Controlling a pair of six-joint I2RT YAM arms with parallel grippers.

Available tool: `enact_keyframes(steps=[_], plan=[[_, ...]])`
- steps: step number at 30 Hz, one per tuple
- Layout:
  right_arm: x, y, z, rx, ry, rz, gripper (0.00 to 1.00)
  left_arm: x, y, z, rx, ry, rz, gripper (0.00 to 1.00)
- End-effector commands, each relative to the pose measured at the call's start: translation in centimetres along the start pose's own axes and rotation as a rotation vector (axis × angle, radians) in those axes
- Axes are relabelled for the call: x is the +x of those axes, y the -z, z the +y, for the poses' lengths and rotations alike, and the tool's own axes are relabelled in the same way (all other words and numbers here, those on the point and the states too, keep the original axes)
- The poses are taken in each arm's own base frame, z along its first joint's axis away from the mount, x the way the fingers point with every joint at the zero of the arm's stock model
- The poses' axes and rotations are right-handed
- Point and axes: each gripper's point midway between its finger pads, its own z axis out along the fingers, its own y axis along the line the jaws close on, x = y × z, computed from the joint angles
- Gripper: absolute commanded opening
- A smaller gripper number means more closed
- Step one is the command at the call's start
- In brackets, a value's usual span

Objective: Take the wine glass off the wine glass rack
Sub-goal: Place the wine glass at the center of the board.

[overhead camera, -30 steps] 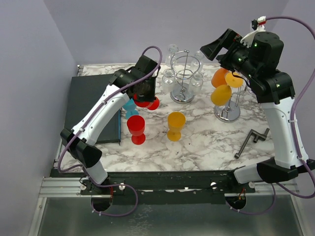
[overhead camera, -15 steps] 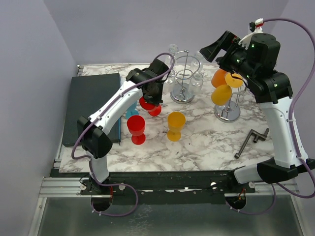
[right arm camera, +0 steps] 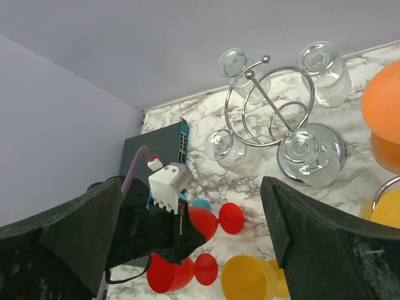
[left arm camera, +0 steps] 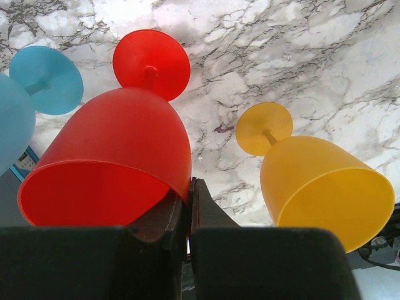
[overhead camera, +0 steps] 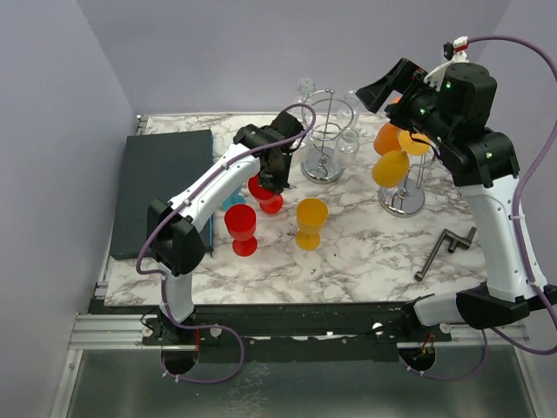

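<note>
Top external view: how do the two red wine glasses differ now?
The near red glass stands upright on the table; the far red glass is tipped sideways under the left claw. The near one is untouched; the far one's rim sits at the shut claw's tips. Both share colour and shape.
</note>
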Motion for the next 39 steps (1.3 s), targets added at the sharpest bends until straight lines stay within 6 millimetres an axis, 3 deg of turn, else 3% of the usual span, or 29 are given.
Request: enact_keyframes(steps=[1, 10, 20, 39], plan=[[-0.3, 0.4, -0.2, 0.012, 0.015, -0.023, 1.0, 1.0, -1.4, 0.9, -0.054, -0.035, 0.043, 0.05], [-0.2, 0.5, -0.3, 0.013, 0.015, -0.022, 1.0, 1.2, -2.3, 1.3, -0.082, -0.047, 0.057, 0.13], [-0.4, 0.7, -0.4, 0.024, 0.016, -0.032, 1.0, 0.8, -2.1, 1.5, -0.095, -0.048, 0.044, 0.28], [-1.5, 0.6, -0.8, 0.064, 0.039, -0.054, 1.0, -1.1, 2.3, 0.7, -0.031, -0.036, -0.069, 0.58]])
